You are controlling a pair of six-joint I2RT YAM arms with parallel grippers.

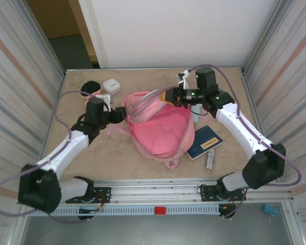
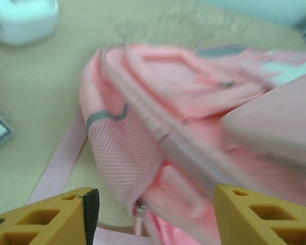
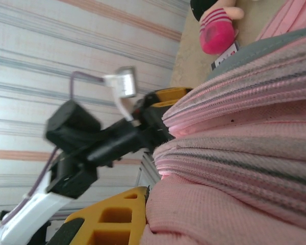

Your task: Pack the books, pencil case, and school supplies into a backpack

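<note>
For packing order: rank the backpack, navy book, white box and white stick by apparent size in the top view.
1. pink backpack
2. navy book
3. rounded white box
4. white stick
Box and stick are closest: the stick is longer but far thinner.

White links [image 1: 66, 150], black joints [image 1: 38, 186], yellow claw fingers [image 2: 46, 219], seemingly mauve cables [image 3: 85, 75]

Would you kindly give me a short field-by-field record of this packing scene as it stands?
backpack: pink, lying mid-way across the table
book: navy, flat on the table beside the backpack's right edge, unpacked
white stick: on the table, nearer than the book, unpacked
left jaws: apart, at the backpack's left side
right jaws: shut on fabric at the backpack's far edge
</note>
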